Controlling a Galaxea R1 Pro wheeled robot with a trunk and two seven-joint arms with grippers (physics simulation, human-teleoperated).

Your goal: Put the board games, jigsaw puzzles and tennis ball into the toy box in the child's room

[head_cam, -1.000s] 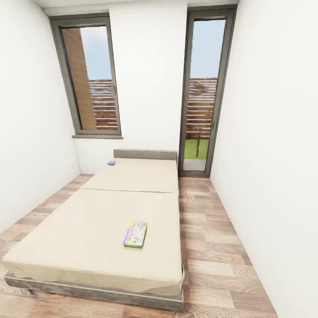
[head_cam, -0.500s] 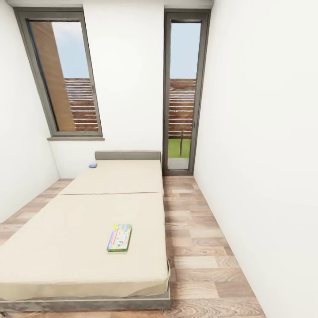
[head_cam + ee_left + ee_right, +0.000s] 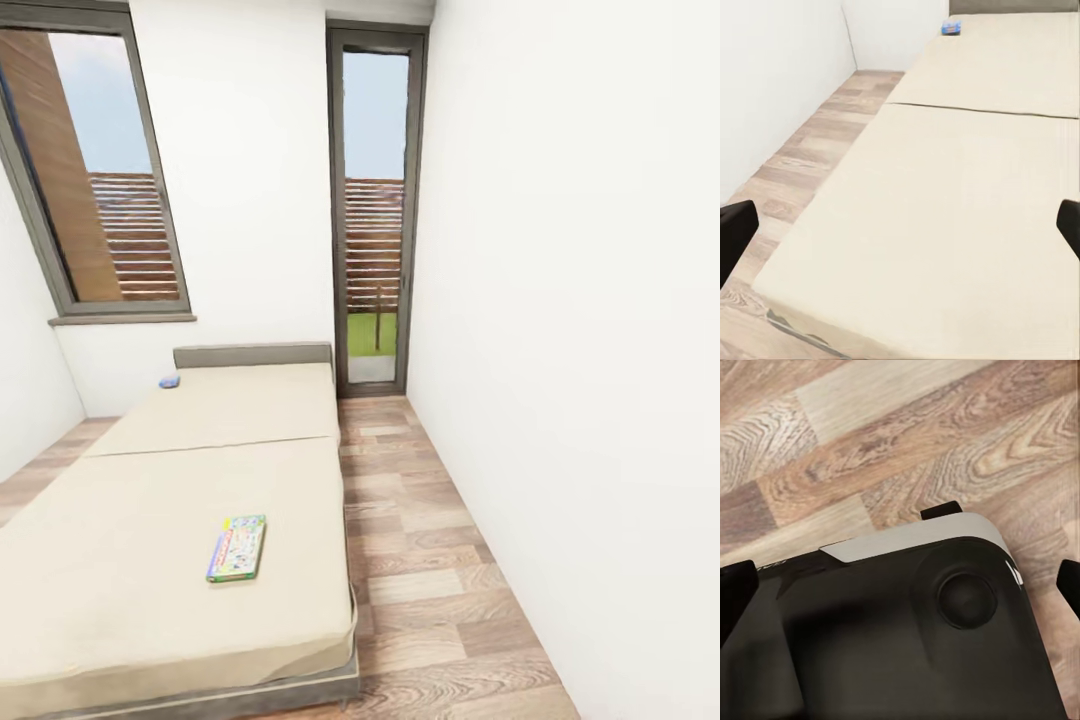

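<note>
The green board game (image 3: pixel 237 548) is lying flat near the bed's (image 3: pixel 150 600) foot, well ahead of both grippers; the small blue one (image 3: pixel 952 28) is sitting by the headboard. The left gripper (image 3: pixel 900 225) and right gripper (image 3: pixel 900 585) are hanging spread wide and empty, likely readied for a pickup.

My right tool (image 3: pixel 900 589) is showing black fingertips at both edges of its wrist view, above my base (image 3: pixel 907 637): a glossy black shell with a light-grey band, rounded corners and one round black knob.
</note>
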